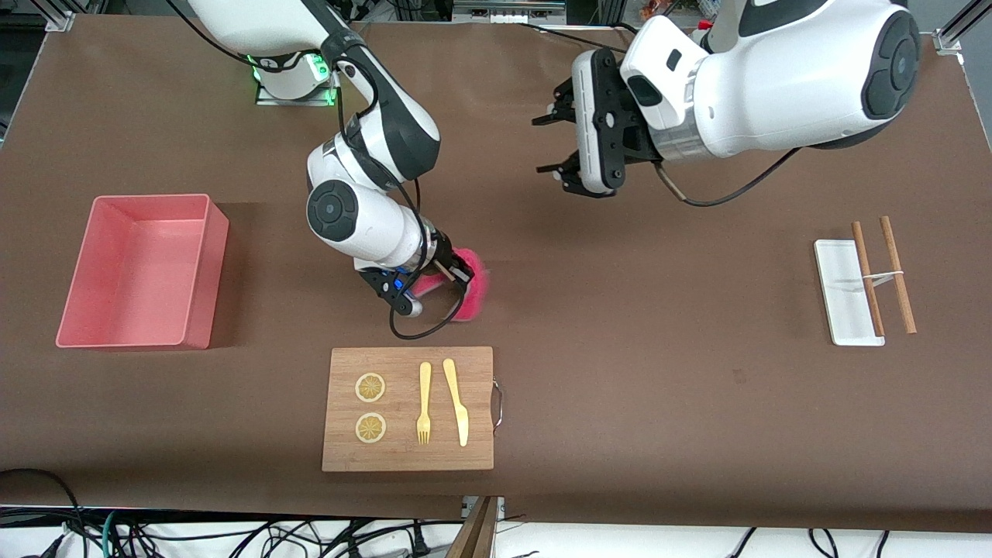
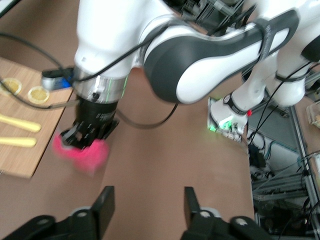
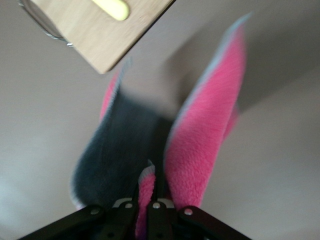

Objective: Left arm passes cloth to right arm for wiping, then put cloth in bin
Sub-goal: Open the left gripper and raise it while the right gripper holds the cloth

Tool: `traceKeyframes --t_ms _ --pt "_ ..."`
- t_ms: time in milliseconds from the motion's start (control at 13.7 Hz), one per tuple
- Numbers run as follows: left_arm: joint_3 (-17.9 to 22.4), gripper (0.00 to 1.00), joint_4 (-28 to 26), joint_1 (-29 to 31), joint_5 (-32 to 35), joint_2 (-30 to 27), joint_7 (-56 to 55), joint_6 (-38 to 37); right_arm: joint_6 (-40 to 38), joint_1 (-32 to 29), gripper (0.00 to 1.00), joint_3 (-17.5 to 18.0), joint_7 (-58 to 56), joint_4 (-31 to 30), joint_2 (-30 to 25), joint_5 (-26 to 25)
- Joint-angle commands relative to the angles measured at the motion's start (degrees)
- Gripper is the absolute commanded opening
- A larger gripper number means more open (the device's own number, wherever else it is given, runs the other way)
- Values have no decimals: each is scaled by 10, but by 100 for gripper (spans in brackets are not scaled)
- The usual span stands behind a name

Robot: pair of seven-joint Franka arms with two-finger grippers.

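The right arm's black two-finger gripper (image 1: 453, 277) is in the air well above the brown table (image 1: 659, 349), its fingers pinched together on a fold of the small fuzzy crimson-pink cloth with a thin grey edge (image 1: 469, 291); in the right wrist view the cloth (image 3: 200, 145) fans out from the clamped fingertips (image 3: 150, 210) in two upright flaps, pink on one face and grey on the other. The cloth hangs over the table just farther from the front camera than the rectangular wooden board with a metal handle (image 1: 408, 408), near the board's corner toward the left arm's end. On the board lie two round yellow lemon slices (image 1: 370, 407), a pale yellow fork (image 1: 424, 403) and a pale yellow knife (image 1: 456, 401), side by side. The left arm's black two-finger gripper (image 1: 559, 147) hangs in the air over bare table, well apart from the cloth, its fingers spread and holding nothing; the left wrist view shows the two fingers (image 2: 104, 207) standing apart with the right gripper (image 2: 82, 137) and cloth (image 2: 85, 152) beneath them. The pink rectangular plastic bin with tall straight walls (image 1: 198, 271) stands toward the right arm's end of the table, holding nothing. Toward the left arm's end lies a flat white rectangular tray (image 1: 833, 310) with two brown wooden sticks (image 1: 883, 275) joined by a pale band, one stick resting across the tray and one just beside it. No writing or brand mark can be read on anything.
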Motion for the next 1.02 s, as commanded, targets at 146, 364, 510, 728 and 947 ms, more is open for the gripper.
traceKeyframes --t_ms 146,364,510,728,947 --pt "4 100 -10 12 116 -29 6 -22 -67 -8 0 -3 -58 -14 3 -19" --pt "4 100 -12 18 249 -29 -2 -57 -67 -19 0 -2 -91 -64 3 -44" --pt "3 100 -19 27 357 -27 -28 -58 -65 -23 0 -2 -106 -95 -1 -69" --pt "4 100 -29 35 429 -4 -102 -37 -65 -25 0 -2 -130 -140 -11 -90" --pt "4 100 -23 86 430 13 -145 -8 -62 -65 0 -3 -193 -181 -19 -132"
